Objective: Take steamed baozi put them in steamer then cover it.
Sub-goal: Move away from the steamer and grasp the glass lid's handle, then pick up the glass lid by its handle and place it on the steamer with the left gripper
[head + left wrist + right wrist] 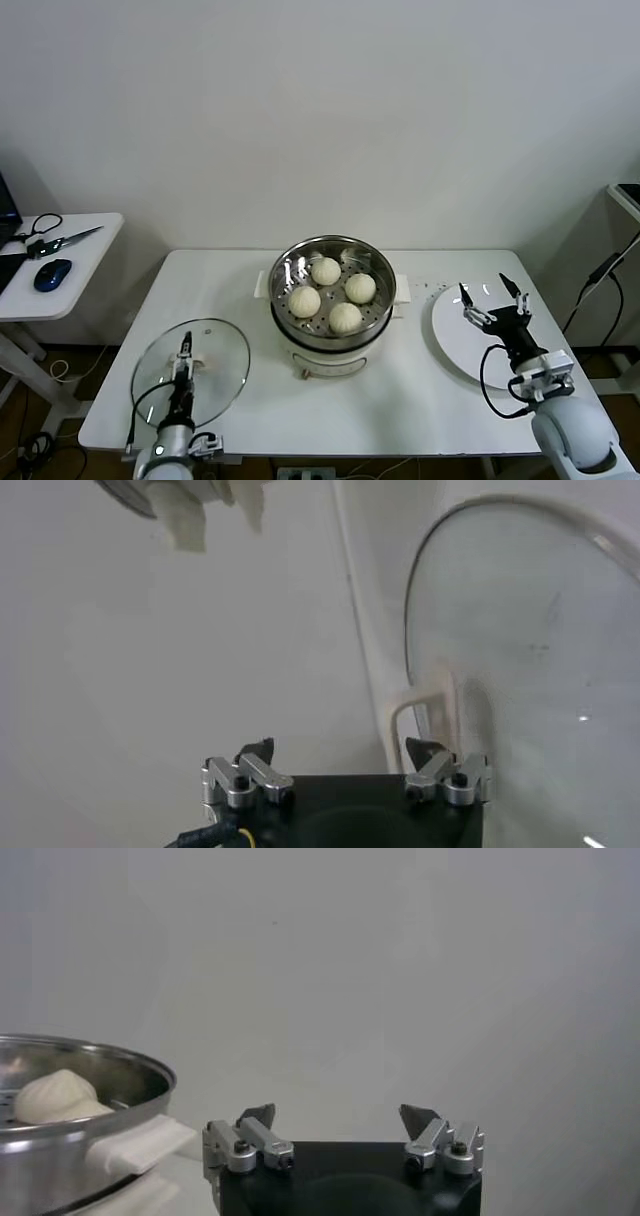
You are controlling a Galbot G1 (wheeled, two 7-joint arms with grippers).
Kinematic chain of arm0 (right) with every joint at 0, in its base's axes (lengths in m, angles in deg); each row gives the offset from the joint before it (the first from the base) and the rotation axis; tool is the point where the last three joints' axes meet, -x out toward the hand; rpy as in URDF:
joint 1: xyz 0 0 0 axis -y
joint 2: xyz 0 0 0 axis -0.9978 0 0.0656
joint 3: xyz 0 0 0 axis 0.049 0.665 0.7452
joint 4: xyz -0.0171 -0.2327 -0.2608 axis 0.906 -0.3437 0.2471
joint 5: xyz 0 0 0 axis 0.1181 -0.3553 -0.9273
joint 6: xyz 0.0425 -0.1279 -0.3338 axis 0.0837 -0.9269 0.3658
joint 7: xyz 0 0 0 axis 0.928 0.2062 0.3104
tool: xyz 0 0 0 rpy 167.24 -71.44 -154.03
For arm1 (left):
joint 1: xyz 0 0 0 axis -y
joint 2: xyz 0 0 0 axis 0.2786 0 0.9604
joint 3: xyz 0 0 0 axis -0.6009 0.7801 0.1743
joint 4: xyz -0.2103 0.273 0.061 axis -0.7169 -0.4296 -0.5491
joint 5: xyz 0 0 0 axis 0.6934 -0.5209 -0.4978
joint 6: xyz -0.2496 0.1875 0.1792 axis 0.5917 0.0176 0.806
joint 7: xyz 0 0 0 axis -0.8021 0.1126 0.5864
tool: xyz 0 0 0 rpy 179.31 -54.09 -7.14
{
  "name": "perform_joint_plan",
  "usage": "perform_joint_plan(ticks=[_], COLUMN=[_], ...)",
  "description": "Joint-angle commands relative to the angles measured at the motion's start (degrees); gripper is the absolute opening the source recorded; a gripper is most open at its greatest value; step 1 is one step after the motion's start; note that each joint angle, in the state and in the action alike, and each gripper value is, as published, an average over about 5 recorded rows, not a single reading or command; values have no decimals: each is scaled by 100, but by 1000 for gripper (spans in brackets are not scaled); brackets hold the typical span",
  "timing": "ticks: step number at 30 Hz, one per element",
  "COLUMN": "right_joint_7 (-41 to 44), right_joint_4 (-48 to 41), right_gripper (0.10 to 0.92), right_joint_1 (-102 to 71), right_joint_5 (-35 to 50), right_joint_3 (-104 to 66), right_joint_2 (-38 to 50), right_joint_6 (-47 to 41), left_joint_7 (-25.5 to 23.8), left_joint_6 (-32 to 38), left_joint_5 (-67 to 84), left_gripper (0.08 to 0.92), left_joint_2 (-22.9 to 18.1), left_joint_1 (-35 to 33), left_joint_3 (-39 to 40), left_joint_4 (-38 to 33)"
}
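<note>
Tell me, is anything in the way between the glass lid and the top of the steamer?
Nothing visible. The glass lid lies flat on the table to the steamer's left with bare tabletop between them. The steamer is uncovered, four baozi inside. The left gripper hovers over the lid, jaws open.

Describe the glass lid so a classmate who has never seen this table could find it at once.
Start at the white table with the steel steamer at its middle. Look toward the robot's left front corner: the glass lid lies flat there, under the left gripper. It alone is see-through; the plate opposite is solid white.
</note>
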Motion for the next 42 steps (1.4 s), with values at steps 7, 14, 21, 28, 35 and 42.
perform_joint_plan(ticks=[7,14,21,28,35,42], right_joint_7=[89,131,161,175,175,205], right_joint_4=[-71,-88,-120,-157,-228,-398], right_gripper=[823,823,823,823,823,823], right_joint_1=[-55,-52,-16,22,63,196], right_joint_5=[-172,-205,-236,-242,-240,-283], right_joint_3=[-63,-84,-86,-85,-105,-62], right_joint_2=[-95,-129,-140,-120,-47,-12], right_joint_6=[43,68,114,145,163,184], left_joint_7=[173,152,88,16,-9,-342], left_joint_6=[-26,12,21,-108,-665,-1304], left_joint_5=[99,192,381,684,927,1122], left_gripper=[806,619,420,221,151,151], left_joint_2=[52,83,179,365,737,1334], left_joint_1=[561,543,370,-101,-782,-1061], left_joint_3=[2,1,28,110,149,266], left_joint_4=[639,660,295,-641,-1957,-3267])
